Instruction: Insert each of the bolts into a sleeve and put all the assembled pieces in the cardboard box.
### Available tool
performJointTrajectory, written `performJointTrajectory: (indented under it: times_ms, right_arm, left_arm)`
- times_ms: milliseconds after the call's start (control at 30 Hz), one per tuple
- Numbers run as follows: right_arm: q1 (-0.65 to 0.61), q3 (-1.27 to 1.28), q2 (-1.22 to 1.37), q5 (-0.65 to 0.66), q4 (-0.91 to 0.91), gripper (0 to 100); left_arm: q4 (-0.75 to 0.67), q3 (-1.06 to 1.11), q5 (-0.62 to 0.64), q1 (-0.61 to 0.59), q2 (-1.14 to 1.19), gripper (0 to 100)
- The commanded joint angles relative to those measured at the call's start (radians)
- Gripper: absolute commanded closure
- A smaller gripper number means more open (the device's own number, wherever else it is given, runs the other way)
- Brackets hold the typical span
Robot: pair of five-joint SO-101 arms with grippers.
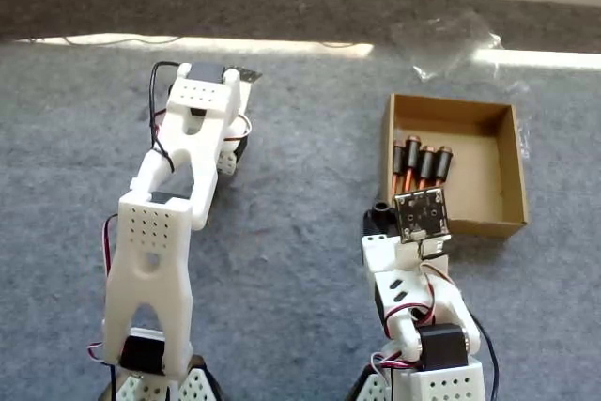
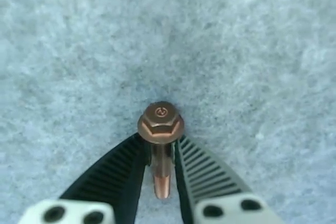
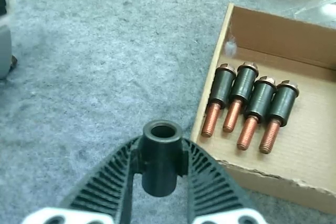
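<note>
I see two white arms at a table covered in grey felt-like fabric [image 1: 300, 232]. My left gripper [image 2: 161, 145] is pinching a copper bolt [image 2: 160, 124] by its shank between the two black ribbed fingers [image 2: 118, 171]. The flanged hex head sits just past the fingertips and the threaded end points back toward the wrist. The fabric lies behind the bolt, and I cannot tell whether the bolt touches it. From above, the left arm is stretched out toward the far side of the table. My right gripper [image 3: 161, 150] is clamped on a black sleeve [image 3: 160, 163], one finger on each side, with the open bore showing at the end beyond the fingertips. The sleeve is just beside the near left corner of the cardboard box [image 3: 278, 35], outside its wall. The box is open at the top and sits on the right half of the table. Inside it, four assembled pieces [image 3: 252, 103] lie side by side in a row toward its left side, each a black sleeve on a copper bolt, with the heads toward the far wall. A crumpled clear plastic bag [image 1: 446, 44] lies beyond the box.
</note>
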Motion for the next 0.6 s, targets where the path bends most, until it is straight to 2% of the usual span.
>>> performJointTrajectory:
  times_ms: [0,567]
  right_arm:
    - [0.013,-0.016,-0.01,0.012,-0.033,99.5]
    - [0.013,-0.016,-0.01,0.012,-0.035,99.5]
  left_arm:
    - [-0.077,-0.015,-0.008,0.007,0.012,95]
    - [-0.101,-0.091,-0.009,0.028,0.015,95]
